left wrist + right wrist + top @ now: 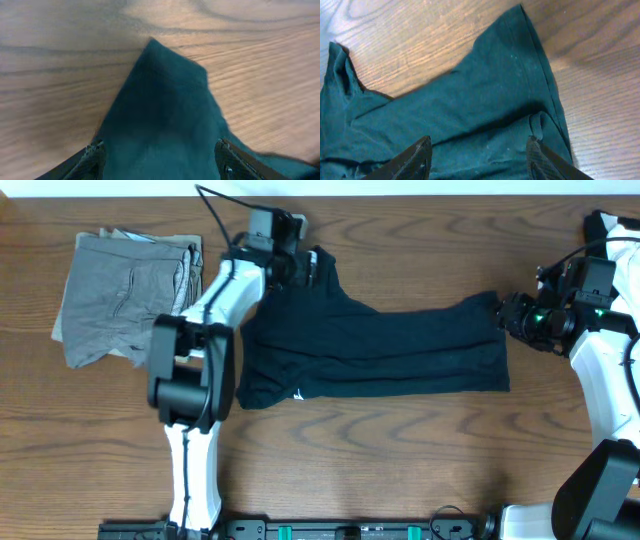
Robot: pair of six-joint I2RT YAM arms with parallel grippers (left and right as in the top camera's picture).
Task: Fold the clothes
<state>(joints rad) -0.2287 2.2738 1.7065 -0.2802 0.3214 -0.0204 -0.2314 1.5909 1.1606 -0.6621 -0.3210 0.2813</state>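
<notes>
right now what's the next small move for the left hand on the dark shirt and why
Probably lower and close the left hand on the T-shirt. Its fingers stand open with the shirt's pointed corner flat between them, and the right hand is open over the other end, so nothing is gripped yet.

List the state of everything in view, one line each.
T-shirt, laid out flat, wrinkled, fold unfinished.
Shorts, folded, lying beside the T-shirt, not held.
Left gripper, open, fingers either side of a T-shirt corner.
Right gripper, open, over the T-shirt's edge.
</notes>
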